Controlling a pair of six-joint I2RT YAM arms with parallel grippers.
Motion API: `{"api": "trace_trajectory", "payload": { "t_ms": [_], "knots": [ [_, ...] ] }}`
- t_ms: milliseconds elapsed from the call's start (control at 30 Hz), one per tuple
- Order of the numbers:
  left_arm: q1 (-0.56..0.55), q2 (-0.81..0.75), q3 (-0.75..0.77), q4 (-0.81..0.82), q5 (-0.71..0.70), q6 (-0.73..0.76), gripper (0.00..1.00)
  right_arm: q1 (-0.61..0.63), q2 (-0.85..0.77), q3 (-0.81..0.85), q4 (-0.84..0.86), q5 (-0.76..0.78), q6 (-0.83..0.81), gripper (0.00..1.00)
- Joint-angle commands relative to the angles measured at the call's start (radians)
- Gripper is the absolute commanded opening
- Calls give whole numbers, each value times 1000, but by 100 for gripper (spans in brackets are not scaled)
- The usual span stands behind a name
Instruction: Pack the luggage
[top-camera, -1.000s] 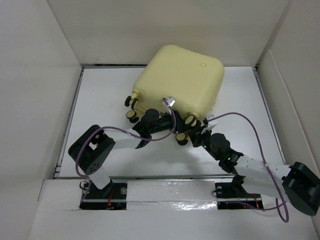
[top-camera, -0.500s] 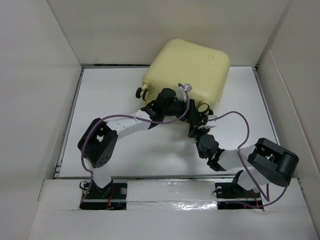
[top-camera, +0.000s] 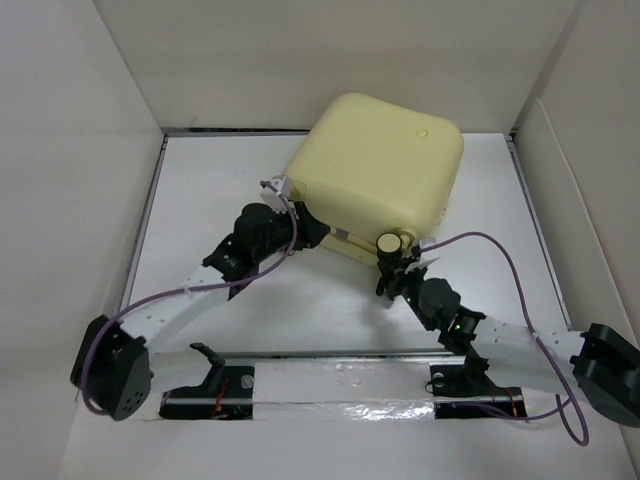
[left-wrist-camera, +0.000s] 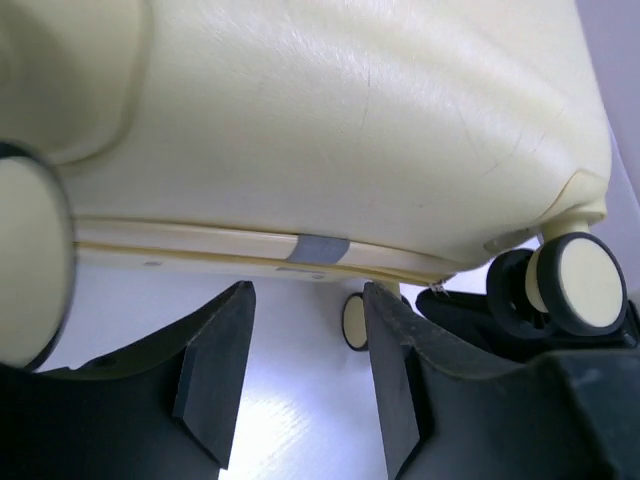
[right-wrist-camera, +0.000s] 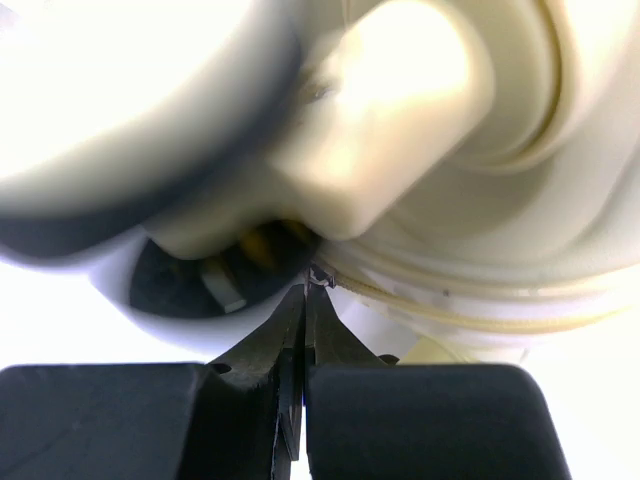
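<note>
The pale-yellow luggage (top-camera: 380, 160) lies closed at the back of the white table, its near edge raised. My left gripper (top-camera: 300, 228) is open at the near left edge. In the left wrist view the luggage's shell (left-wrist-camera: 330, 130) and zip seam fill the top, and my left gripper (left-wrist-camera: 307, 295) stands empty just below the seam. My right gripper (top-camera: 385, 268) is under a cream caster wheel (top-camera: 388, 241) at the near right corner. In the right wrist view my right gripper (right-wrist-camera: 304, 295) is shut, its tips pinching a small metal zipper pull (right-wrist-camera: 319, 272) on the seam.
White walls enclose the table (top-camera: 200, 200) on three sides. Purple cables loop off both arms. Another caster wheel (left-wrist-camera: 585, 285) shows at the right of the left wrist view, and one (left-wrist-camera: 30, 260) at the left edge.
The luggage has shifted right and its near edge has come up. My left arm has stretched out leftward along the near edge. My right arm has straightened, still at the near right corner.
</note>
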Motion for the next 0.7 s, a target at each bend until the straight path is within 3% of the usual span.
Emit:
{"api": "trace_trajectory", "payload": {
  "t_ms": [0,67,100,200,300,433,667],
  "knots": [
    [-3,-162,-34,-133,-251,13,43,-8,-33,20,37,-176,29,0],
    [-3,-241,-28,-270,-390,-2,44,-17,-30,19,40,-201,23,0],
    [-3,-259,-22,-309,-416,-5,56,-28,-26,19,46,-205,20,0],
    [-3,-304,12,-440,-468,-1,75,-37,-26,19,48,-234,7,0],
    [-3,-319,52,-535,-537,18,82,-48,-41,17,37,-271,-1,0],
    [19,-267,122,-584,-588,55,86,-57,-56,20,28,-297,-10,0],
    [74,-148,254,-549,-499,171,87,-57,-38,23,46,-340,-17,0]
  ]
}}
